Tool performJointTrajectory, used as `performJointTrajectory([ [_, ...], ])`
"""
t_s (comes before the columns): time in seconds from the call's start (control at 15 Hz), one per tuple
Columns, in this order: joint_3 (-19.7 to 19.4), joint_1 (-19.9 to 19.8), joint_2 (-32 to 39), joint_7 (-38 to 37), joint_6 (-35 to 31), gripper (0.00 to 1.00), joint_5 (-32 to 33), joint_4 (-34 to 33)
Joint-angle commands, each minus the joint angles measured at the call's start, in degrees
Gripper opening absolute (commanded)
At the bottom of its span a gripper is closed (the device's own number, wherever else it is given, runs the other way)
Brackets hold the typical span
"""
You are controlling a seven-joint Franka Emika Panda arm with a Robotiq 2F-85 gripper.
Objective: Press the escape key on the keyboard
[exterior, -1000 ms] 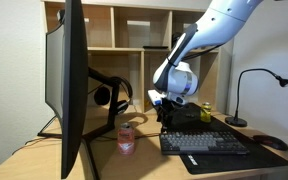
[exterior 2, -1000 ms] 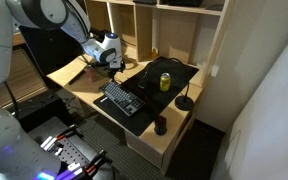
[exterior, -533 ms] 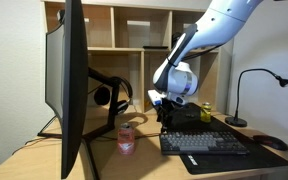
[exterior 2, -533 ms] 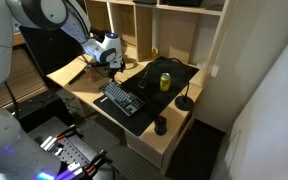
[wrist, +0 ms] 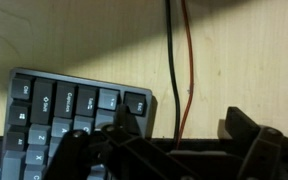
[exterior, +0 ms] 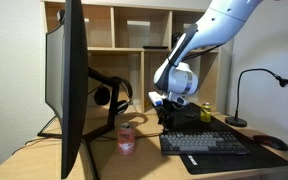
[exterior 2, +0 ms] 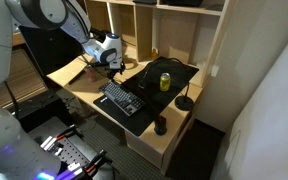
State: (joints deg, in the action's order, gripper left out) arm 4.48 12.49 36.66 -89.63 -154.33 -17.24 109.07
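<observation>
Wooden shelves stand behind a pale worktop (exterior: 144,162). At the left are a dark monitor (exterior: 72,80), headphones (exterior: 112,95) on a stand, and a pink can (exterior: 126,137). Next, the hand (exterior: 167,110) hangs over the left end of the keyboard (exterior: 204,142), its fingers (wrist: 124,125) apart in the wrist view. The keyboard lies on a black mat (exterior: 269,155), with a lamp (exterior: 246,95) and a mouse (exterior: 271,142) further right.

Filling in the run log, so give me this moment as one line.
task: press escape | gripper: open, over corner of keyboard | key contact: cannot tell
</observation>
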Motion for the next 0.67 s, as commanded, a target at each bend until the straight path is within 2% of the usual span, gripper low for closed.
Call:
performJointTrajectory([
  [0.0,-0.35,0.3,-0.27,0.51,1.22,1.0,-0.06,-0.15],
  [0.27,-0.5,0.6,0.29,1.66,-3.52,1.0,0.19,-0.28],
  [0.4,-0.83,2.18,-2.58,-0.2,-5.09,1.0,0.07,2.89],
  [0.47,-0.34,0.88,-0.51,0.79,-3.02,1.0,-0.33,0.19],
  [0.6,-0.3,1.58,-0.79,0.48,-3.52,1.0,-0.26,0.4],
])
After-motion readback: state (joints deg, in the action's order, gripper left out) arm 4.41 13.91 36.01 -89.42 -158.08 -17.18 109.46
